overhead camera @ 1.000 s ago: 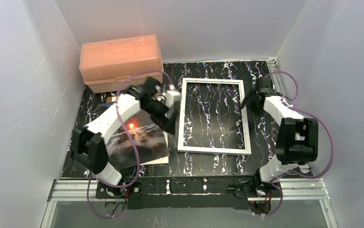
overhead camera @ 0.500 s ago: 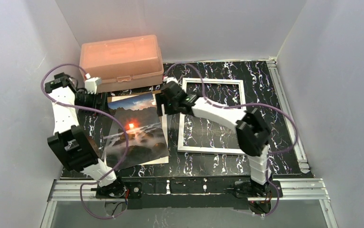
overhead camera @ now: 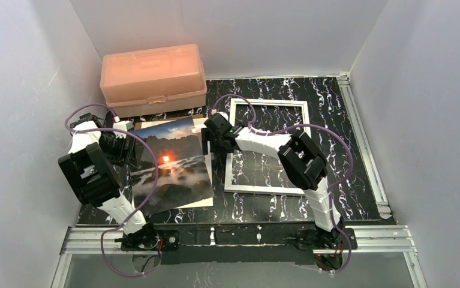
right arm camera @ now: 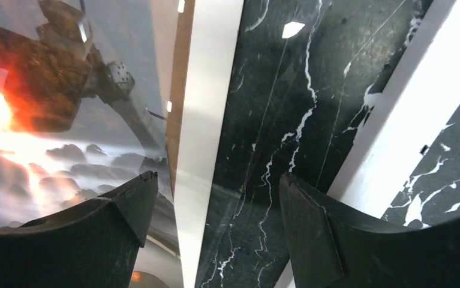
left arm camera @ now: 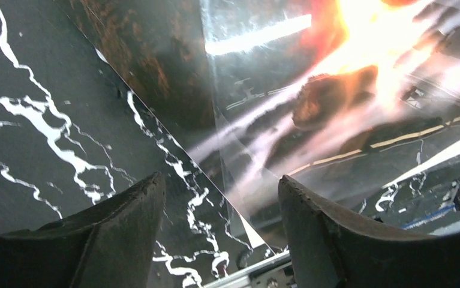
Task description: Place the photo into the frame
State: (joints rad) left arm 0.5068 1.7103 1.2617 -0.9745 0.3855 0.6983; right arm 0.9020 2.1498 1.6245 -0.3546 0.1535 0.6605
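- Step: reaching for the pickup. The photo (overhead camera: 170, 165) lies flat, face up, on the left of the black marbled table (overhead camera: 335, 120), not yet lifted.
- My left gripper (left arm camera: 221, 178) is at the photo's left edge, jaws apart. Only the edge and table show between the fingers, so it holds nothing.
- My right gripper (right arm camera: 218, 177) is at the photo's right edge, jaws also spread and empty, straddling a pale strip and bare table.
- The frame (overhead camera: 275, 102) lies flat just right of the photo with a narrow strip of table between them, nothing in it.
- Next, as I judge it: get a finger under the thin flat edge, pinch, lift without creasing, carry right and square the photo to the frame opening.
- There is a pale margin and a thin brown strip by the photo's right edge; I can't tell what they belong to.
- Count: one photo, one frame, one salmon-pink plastic box (overhead camera: 152, 75) at far left, two grippers.
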